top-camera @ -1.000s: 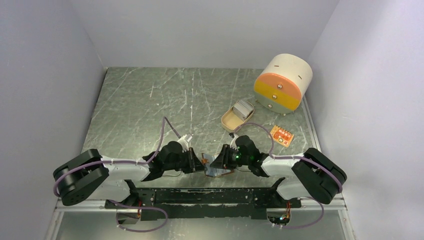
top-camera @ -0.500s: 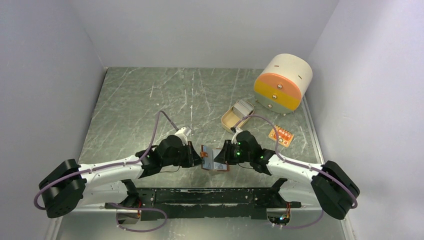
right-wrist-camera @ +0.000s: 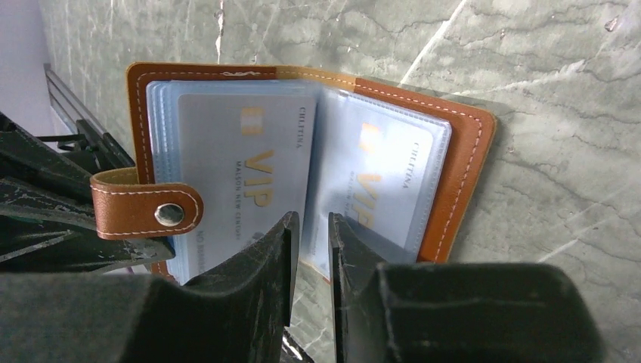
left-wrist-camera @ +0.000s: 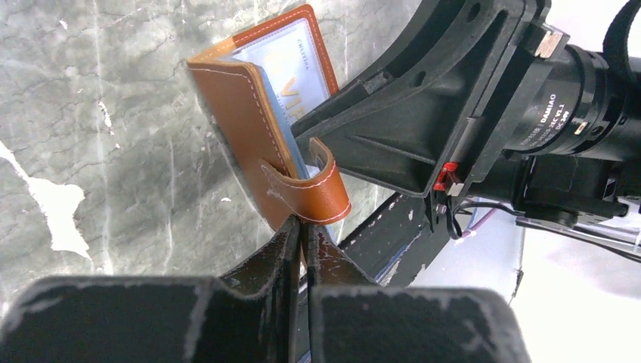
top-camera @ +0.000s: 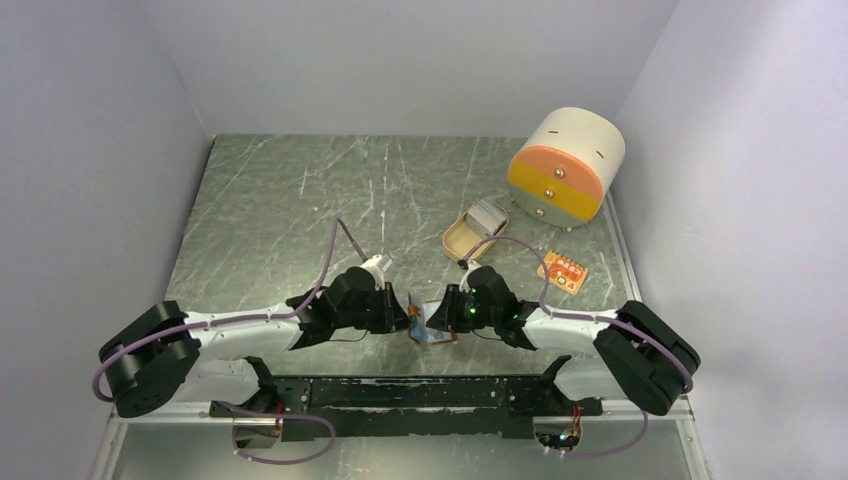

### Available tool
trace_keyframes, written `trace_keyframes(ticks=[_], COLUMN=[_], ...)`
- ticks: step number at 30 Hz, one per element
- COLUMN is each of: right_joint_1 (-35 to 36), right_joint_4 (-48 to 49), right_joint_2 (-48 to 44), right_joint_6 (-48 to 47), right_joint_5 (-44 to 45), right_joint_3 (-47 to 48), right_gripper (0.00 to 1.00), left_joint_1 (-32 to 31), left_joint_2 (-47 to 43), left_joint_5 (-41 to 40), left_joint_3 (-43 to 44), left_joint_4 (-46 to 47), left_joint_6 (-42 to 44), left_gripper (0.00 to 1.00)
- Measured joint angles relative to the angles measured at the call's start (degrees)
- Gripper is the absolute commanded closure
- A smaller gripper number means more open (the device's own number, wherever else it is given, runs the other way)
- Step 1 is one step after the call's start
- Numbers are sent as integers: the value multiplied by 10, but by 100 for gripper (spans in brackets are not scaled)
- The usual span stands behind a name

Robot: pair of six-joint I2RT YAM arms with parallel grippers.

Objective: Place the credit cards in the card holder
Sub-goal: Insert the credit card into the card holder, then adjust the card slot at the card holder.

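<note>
Leather of the card holder looks soft and bendy, so it is likely to flop shut if it is not held at both sides. It is held open over the surface, at 6 o'clock in the top view, between the two arms. The left jaws are pressed together on its brown edge, just under the strap with the snap stud. The right jaws are nearly closed near the middle fold, with nothing pinched between them. The credit cards are seen at 1 o'clock from the holder, stacked in a tan dish, well apart from it. They are judged to be light, thin, stiff and slippery. One card is best taken by its short edge and pinched flat, so that it can be slid into a sleeve.
</note>
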Motion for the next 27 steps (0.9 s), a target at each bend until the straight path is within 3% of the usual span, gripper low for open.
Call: trace_keyframes(ticks=[14, 27], right_joint_1=[0, 0], right_joint_4=[51, 23], right_joint_2=[16, -10], right_joint_6=[6, 2], right_joint_5=[-9, 8], right_joint_3=[-16, -18], right_gripper=[74, 71], left_joint_1=[1, 1], left_joint_2=[33, 40], left_joint_5=[5, -16], left_joint_3=[9, 15], left_joint_4=[24, -12], left_joint_6=[-17, -22], left_gripper=[75, 73])
